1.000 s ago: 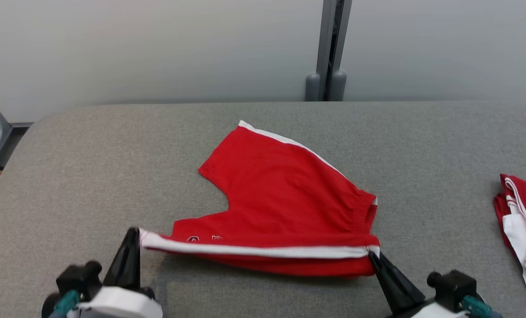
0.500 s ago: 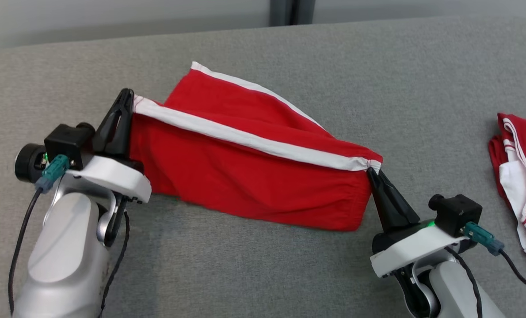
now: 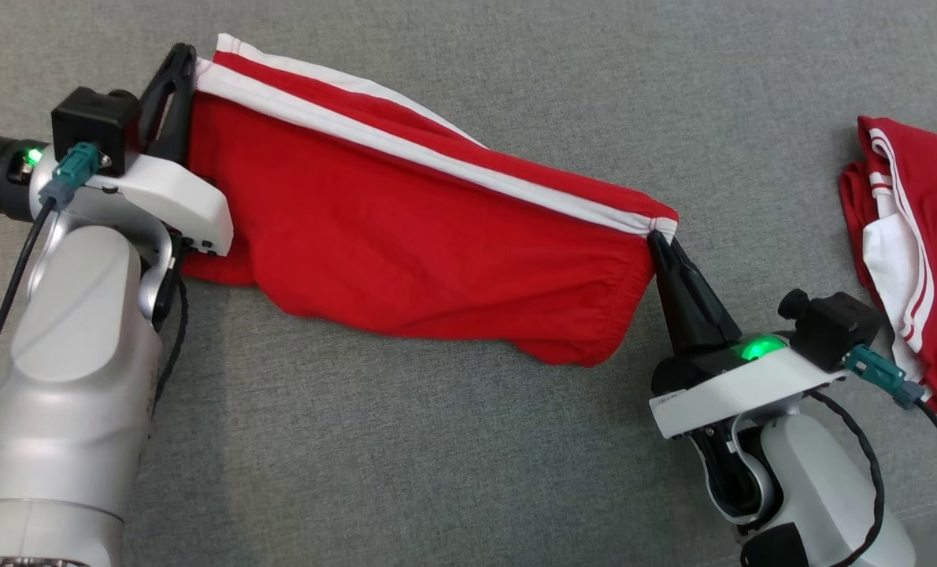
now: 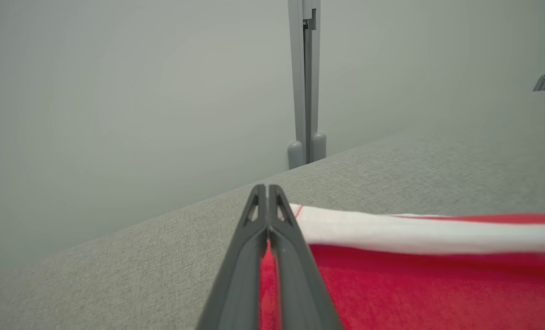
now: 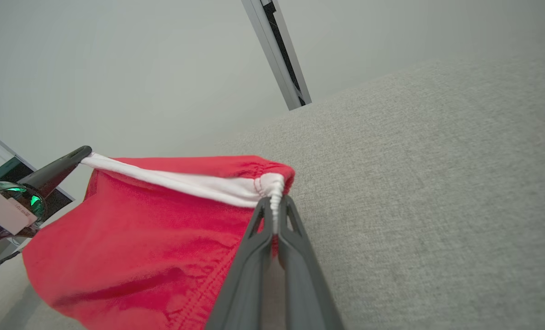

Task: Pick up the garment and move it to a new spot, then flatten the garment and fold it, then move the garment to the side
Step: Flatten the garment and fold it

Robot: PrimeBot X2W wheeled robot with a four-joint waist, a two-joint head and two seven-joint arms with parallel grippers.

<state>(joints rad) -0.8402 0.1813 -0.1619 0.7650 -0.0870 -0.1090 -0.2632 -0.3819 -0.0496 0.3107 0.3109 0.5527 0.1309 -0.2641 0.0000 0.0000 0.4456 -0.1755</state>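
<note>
Red cloth with a white stripe (image 3: 437, 161): the garment (image 3: 405, 244) hangs stretched between the two claws over the grey bench (image 3: 437, 472), stripe uppermost and the body sagging below it. Left claw (image 3: 177, 71): fingers pressed together on the stripe's left end. The left wrist view confirms this, with red cloth showing in the slit between them. Right claw (image 3: 661, 236): fingers closed on the bunched white corner at the gathered-waist end, and the right wrist view shows the puckered stitching nipped at the tips. The stripe runs taut from claw to claw. The lowest fold, near the right end, is close to the bench; I cannot tell if it touches. Versus 1.0 s ago: the garment then lay spread flat on the bench with only its near edge pinched, and now it is raised along the stripe and doubled over. Versus 0.5 s ago: the far leg's white edge lay out on the bench, and now it sits just behind the held stripe. The head camera has tipped down between frames, so the shift in the picture is not all the cloth's. A second red-and-white garment (image 3: 909, 236) lies folded on the bench to the right, apart from the right claw, as before.
</note>
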